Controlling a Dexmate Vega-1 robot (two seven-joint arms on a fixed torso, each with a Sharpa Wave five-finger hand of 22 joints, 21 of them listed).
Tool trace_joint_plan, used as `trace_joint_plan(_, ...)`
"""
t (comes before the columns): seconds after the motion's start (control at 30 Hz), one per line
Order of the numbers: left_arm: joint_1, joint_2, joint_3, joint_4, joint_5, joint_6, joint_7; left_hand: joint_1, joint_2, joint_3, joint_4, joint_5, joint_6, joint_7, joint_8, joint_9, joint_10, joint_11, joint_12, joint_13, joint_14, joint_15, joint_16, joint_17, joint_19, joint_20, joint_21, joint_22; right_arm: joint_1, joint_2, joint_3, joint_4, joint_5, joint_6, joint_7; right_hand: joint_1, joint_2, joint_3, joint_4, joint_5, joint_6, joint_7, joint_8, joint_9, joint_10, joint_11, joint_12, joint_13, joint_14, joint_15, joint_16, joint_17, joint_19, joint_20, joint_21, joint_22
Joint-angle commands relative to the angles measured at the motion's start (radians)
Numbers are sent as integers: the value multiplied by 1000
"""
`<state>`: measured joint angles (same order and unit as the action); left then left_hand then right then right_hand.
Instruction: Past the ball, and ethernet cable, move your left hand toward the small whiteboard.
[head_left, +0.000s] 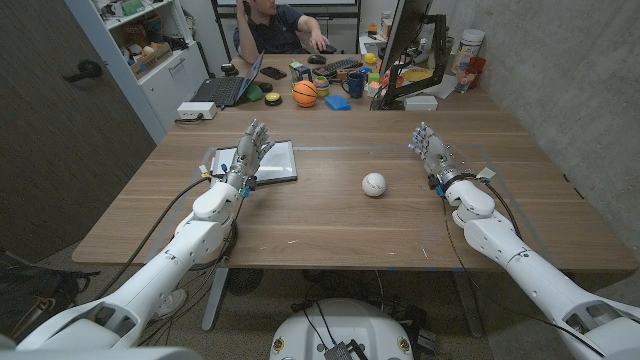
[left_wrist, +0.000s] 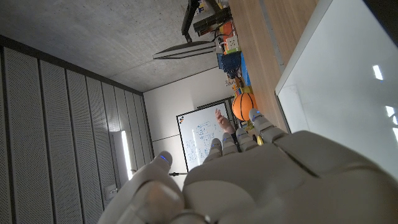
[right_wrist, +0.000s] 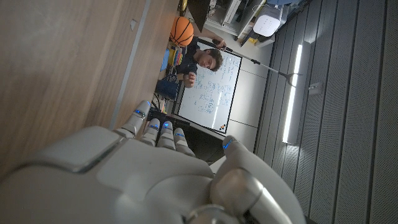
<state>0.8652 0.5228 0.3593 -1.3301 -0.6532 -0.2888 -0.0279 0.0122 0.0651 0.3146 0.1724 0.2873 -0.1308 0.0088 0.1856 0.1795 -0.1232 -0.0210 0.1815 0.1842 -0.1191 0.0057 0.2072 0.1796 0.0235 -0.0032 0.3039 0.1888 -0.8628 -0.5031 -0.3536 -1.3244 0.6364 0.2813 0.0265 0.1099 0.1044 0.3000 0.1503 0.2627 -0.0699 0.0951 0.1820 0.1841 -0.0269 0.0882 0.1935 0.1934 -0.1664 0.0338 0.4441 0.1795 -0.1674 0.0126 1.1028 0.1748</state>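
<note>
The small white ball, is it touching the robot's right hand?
Apart. In the head view, the small white ball sits alone on the wooden table, with bare wood between it and the right hand.

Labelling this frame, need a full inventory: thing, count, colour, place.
small whiteboard: 1, white with dark frame, table's left part, under the left hand's fingers
ball: 1, white, table centre
basketball: 1, orange, far desk
laptop: 1, dark, far desk, left
mug: 1, dark blue, far desk
monitor: 1, black, far right
person: 1, seated behind the far desk
table: 1, brown wood
left hand: 1, white, open, over the whiteboard's left side
right hand: 1, white, open, right of the ball
</note>
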Motion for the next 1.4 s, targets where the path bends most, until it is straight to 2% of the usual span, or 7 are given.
trace_joint_plan(0.03,17,4,-13,-14,1,-1,-3,0,71,6,0,2,-8,0,6,6,-12,-1,6,3,-10,-2,6,2,8,2,3,1,-20,35,43,-14,-44,-20,17,-3,14,5,0,6,-1,10,7,5,1,9,6,1,-73,1,5,5,-177,0,65,3)
trace_joint_plan(0.67,48,-37,-47,-13,33,-95,77,8,96,16,0,8,40,-14,18,5,54,-16,22,3,49,-13,22,-1,53,11,7,1,-15,90,101,4,-98,-55,58,-3,14,4,0,6,-1,12,7,5,2,9,6,1,-69,-6,2,5,-173,0,58,3)
trace_joint_plan(1.0,77,-82,-66,-22,185,-197,296,29,121,49,-5,16,71,-23,24,5,105,-24,30,3,95,-20,29,-3,74,-5,6,1,-5,111,120,20,-116,-65,77,-3,15,4,0,7,1,15,7,5,3,11,6,1,-64,-16,1,5,-171,0,55,3)
trace_joint_plan(1.07,87,-84,-70,-45,246,-187,379,37,122,61,-8,18,83,-39,26,5,119,-28,31,4,109,-24,31,-4,80,-7,6,0,-3,114,122,24,-119,-66,82,-2,15,4,0,7,1,17,7,5,3,11,6,1,-64,-16,1,5,-171,1,54,3)
trace_joint_plan(1.17,100,-86,-76,-79,328,-160,490,56,109,87,-17,22,133,-112,36,7,151,-36,30,5,139,-32,30,-4,93,48,0,-1,0,118,126,31,-125,-64,88,-2,14,3,0,7,0,19,7,5,4,11,6,1,-64,-17,0,5,-170,1,53,3)
trace_joint_plan(1.27,103,-91,-79,-90,395,-154,569,62,100,96,-21,21,161,-157,41,8,157,-38,25,5,143,-35,25,-4,89,78,-8,-2,1,123,131,34,-127,-68,92,-3,14,3,0,7,0,20,7,5,3,11,6,1,-63,-17,0,5,-170,1,52,3)
trace_joint_plan(1.4,107,-89,-79,-110,494,-127,672,66,93,100,-25,21,171,-177,40,9,159,-39,23,6,138,-32,19,-3,80,97,-16,-2,2,130,138,38,-127,-72,96,-4,12,1,0,6,0,21,6,5,3,14,6,1,-63,-17,-2,5,-169,1,49,4)
